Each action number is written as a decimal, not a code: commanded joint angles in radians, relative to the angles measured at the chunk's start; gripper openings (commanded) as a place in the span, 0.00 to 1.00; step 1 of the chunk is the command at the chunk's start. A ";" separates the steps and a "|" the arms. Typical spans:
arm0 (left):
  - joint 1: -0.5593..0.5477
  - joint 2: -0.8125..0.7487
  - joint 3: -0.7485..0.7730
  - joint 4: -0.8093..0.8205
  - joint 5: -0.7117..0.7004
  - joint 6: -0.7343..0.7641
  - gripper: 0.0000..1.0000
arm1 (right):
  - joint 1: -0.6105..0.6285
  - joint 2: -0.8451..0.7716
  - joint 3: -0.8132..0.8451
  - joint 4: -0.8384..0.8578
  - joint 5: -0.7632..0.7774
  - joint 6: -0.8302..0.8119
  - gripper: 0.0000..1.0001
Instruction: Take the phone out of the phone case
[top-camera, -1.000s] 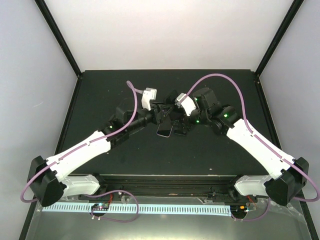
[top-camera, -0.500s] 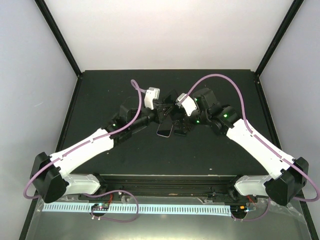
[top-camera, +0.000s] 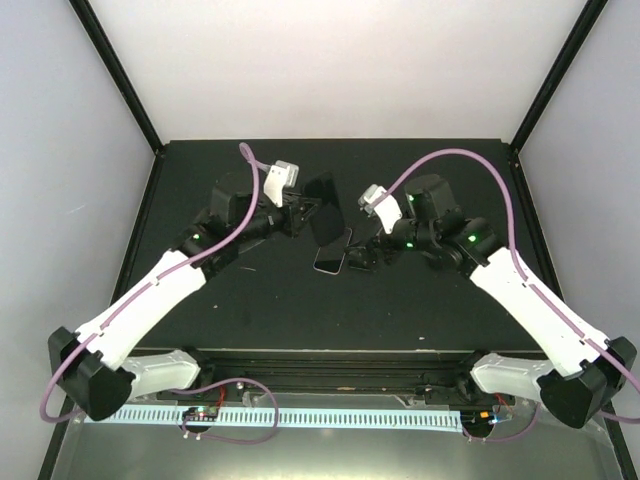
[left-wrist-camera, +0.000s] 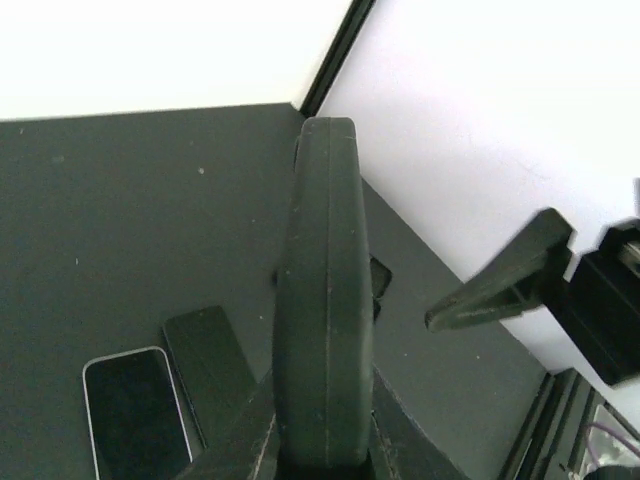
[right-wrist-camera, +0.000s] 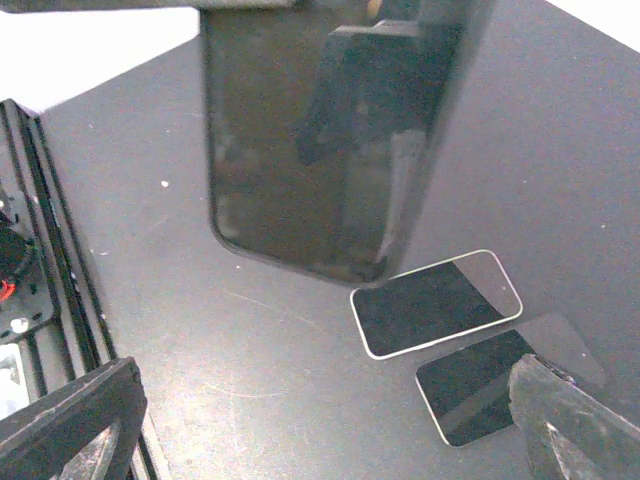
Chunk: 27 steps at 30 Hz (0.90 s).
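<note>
Top view, case (top-camera: 323, 205): the left claw (top-camera: 307, 213) grips it by one end and holds it tilted, up off the desk (top-camera: 250, 300). It is all dark, so I cannot tell if a phone sits inside.
Top view, right claw (top-camera: 362, 257): low over the desk and apart from the case. Its fingers blend into the dark desk, so the gap is hard to see here.
Top view, white phone (top-camera: 330, 259): flat on the desk, just below the case in this view and just beside the right claw. The claw hides part of what lies next to it.
Left wrist, case: seen edge-on in the middle, thick and round at the top. It blocks the desk behind it. Two fingers (left-wrist-camera: 262, 440) press its bottom from both sides, and the frame cuts off their lower parts.
Left wrist, black phone (left-wrist-camera: 210, 368): flat beside the white phone. I cannot tell if they touch.
Left wrist, right claw: one finger (left-wrist-camera: 500, 285) pokes in from the right, and the frame cuts off part of the claw.
Right wrist, case: fills the top, with its far end cut off. Its face is shiny, with a dark shape mirrored in it.
Right wrist, right claw: one finger (right-wrist-camera: 70, 420) is at the bottom left and the other at the bottom right. They are spread wide and hold nothing.
Right wrist, phones: both lie flat below the case, with dark screens.
</note>
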 joint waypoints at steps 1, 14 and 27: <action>0.012 -0.102 0.066 -0.037 0.120 0.162 0.02 | -0.076 -0.053 -0.031 0.010 -0.204 -0.009 1.00; 0.070 -0.301 -0.247 0.374 0.504 0.137 0.01 | -0.228 -0.181 -0.115 -0.121 -0.665 -0.376 0.82; 0.072 -0.151 -0.225 0.503 0.856 0.058 0.02 | -0.185 -0.204 -0.221 -0.106 -0.673 -0.491 0.54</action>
